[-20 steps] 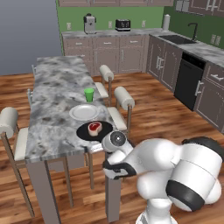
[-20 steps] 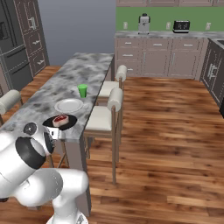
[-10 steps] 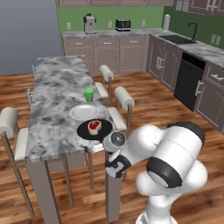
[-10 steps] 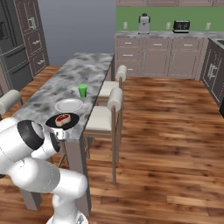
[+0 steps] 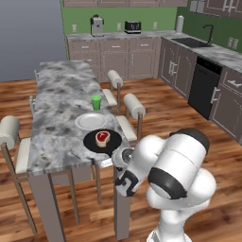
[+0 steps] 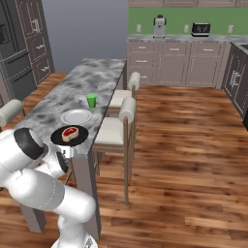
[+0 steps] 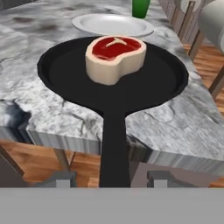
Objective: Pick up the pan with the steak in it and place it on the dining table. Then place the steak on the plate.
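On the dining table [image 5: 56, 101] your pan [image 7: 113, 74] sat delivered, gripper [image 7: 109, 178] fingers spread off its handle, so you next needed to lift the steak [image 7: 114, 56] onto the plate [image 7: 111, 24].

The pan [image 7: 113, 78] is showing plain matte black, handle included, and the steak [image 7: 115, 57] in it is glowing deep red on top with a pale cream band running round its side and a thin pale streak across the red. The dining table [image 7: 188, 118] is wearing a grey-white marbled pattern with darker grey veins and smudges. The plate [image 7: 111, 25] is showing plain white-grey, unpatterned. The cup [image 5: 96, 102] is shining bright green. The chairs [image 6: 116, 131] are showing cream cushions on brown wooden frames, and the floor [image 6: 193, 169] is running in warm reddish-brown wood planks. The far wall [image 5: 113, 16] is showing flat green above grey-brown cabinets [image 5: 118, 59].
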